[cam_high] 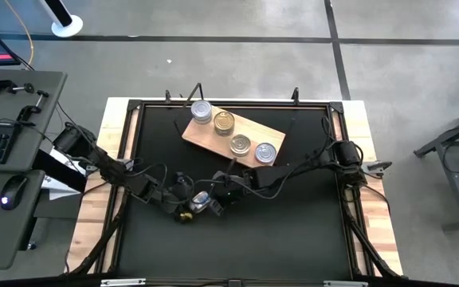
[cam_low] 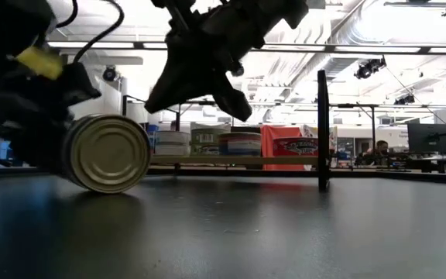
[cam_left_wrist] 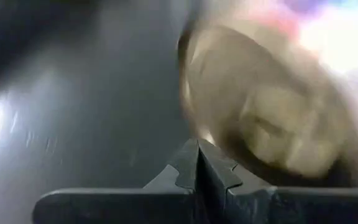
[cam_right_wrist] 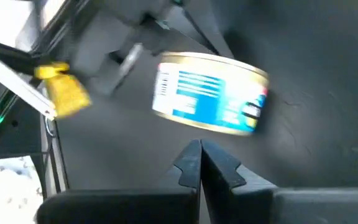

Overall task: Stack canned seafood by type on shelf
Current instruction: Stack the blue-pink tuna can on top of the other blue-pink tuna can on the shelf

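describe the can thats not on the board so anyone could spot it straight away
Start at the light wooden board on the far half of the black table, which carries four round metal tins. Come nearer, to where both dark arms meet. The round tin with a blue and white label lies there on its side, unlike the upright ones on the board.

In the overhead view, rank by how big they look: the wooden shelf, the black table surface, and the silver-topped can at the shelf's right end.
1. Black table surface, largest.
2. Wooden shelf.
3. Silver-topped can, smallest; it sits on the shelf.
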`<state>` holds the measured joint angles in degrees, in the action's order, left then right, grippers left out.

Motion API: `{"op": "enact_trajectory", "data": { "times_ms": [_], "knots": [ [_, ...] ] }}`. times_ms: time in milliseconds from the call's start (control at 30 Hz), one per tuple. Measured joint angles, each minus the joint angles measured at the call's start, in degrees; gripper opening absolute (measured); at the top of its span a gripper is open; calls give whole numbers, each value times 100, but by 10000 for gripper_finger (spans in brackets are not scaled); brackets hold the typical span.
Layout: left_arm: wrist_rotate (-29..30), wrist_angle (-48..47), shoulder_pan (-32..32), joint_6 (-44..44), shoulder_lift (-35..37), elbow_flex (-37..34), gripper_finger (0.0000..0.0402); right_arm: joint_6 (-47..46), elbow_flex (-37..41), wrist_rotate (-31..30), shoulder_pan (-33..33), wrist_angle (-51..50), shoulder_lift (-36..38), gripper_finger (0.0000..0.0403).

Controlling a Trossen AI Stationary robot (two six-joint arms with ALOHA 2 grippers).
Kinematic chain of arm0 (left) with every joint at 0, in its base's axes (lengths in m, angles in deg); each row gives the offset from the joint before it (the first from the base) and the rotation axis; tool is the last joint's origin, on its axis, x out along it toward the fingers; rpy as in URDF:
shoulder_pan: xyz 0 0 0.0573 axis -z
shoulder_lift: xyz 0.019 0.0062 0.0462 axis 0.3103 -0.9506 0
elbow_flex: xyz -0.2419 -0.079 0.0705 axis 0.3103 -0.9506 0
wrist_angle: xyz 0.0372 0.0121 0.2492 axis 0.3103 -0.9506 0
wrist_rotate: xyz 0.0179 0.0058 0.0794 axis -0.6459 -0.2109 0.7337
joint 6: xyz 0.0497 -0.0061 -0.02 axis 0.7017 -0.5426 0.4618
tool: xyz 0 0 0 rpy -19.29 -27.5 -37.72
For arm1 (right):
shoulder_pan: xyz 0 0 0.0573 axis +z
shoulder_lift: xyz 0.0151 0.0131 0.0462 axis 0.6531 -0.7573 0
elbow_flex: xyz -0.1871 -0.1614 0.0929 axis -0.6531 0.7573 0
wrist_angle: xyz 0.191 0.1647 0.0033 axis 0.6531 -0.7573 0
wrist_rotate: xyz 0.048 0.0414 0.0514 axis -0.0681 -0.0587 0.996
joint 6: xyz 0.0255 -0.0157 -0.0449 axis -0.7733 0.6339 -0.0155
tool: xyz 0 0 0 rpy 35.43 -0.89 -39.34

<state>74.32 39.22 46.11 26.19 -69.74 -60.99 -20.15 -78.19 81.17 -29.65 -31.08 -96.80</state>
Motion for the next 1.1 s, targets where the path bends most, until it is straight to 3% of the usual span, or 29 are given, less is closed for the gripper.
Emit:
{"op": "enact_trajectory", "data": {
  "times_ms": [200, 467, 567, 700, 867, 1000, 1100],
  "knots": [
    [-277, -645, 15, -281, 164, -6, 0, 763, -371, 267, -77, -15, 0, 0],
    [-334, -2284, 376, -1374, 1330, -24, 0, 3174, -1451, 637, -248, -867, 0, 16],
    [-105, -2801, 637, -1904, 1851, -9, 0, 3889, -1867, 628, -405, -1533, -60, 68],
    [305, -3309, 968, -2902, 2347, -14, 0, 4797, -2326, 812, -526, -2256, -354, 175],
    [398, -3025, 1227, -3779, 2666, -7, 0, 5923, -2929, 823, -435, -3000, -846, 292],
    [-29, -2553, 1309, -4409, 2805, -12, 0, 6849, -3246, 756, -354, -3498, -1264, 325],
    [3, -2129, 1388, -4605, 2826, -10, 0, 7273, -3349, 300, -301, -3454, -1472, 327]
  ]
}}
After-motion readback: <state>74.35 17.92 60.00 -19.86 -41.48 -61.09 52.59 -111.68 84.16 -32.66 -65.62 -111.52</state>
